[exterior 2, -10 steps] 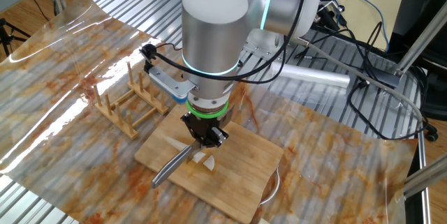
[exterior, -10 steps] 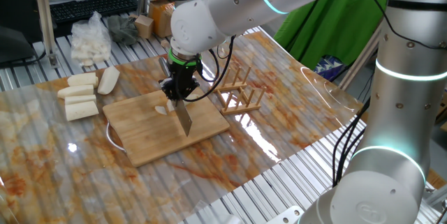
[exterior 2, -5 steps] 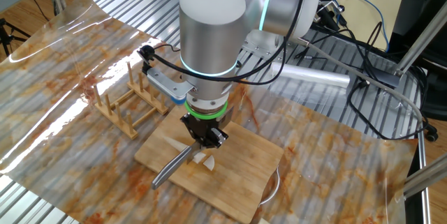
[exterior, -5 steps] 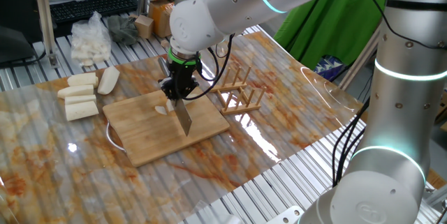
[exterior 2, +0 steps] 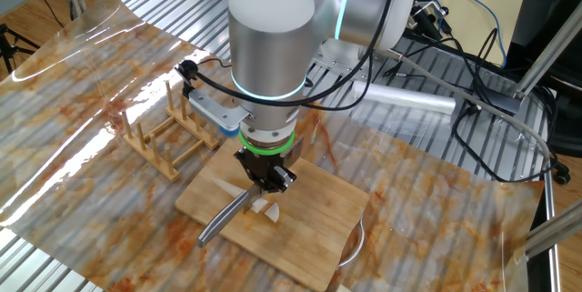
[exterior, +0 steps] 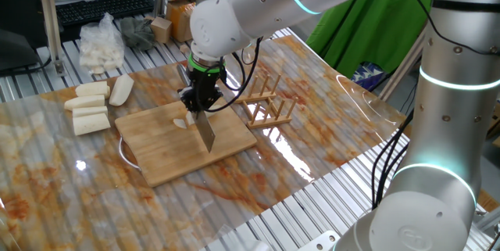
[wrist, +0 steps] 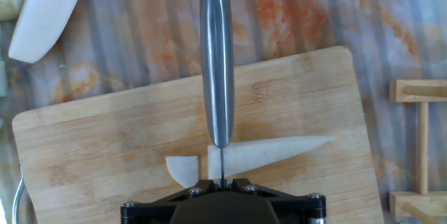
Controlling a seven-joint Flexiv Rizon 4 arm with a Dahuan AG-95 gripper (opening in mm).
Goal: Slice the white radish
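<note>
The white radish lies on the wooden cutting board, a tapered cream-white piece pointing right, with one cut slice just left of it. It also shows in one fixed view and in the other fixed view. My gripper is shut on a knife. The blade stands edge-down between the slice and the rest of the radish, with its steel handle pointing away from me. The knife also shows in one fixed view and in the other fixed view.
Longer cream-white chunks lie left of the board, one also in the hand view. A clear bag of white pieces sits behind them. A wooden rack stands right of the board, also in the other fixed view.
</note>
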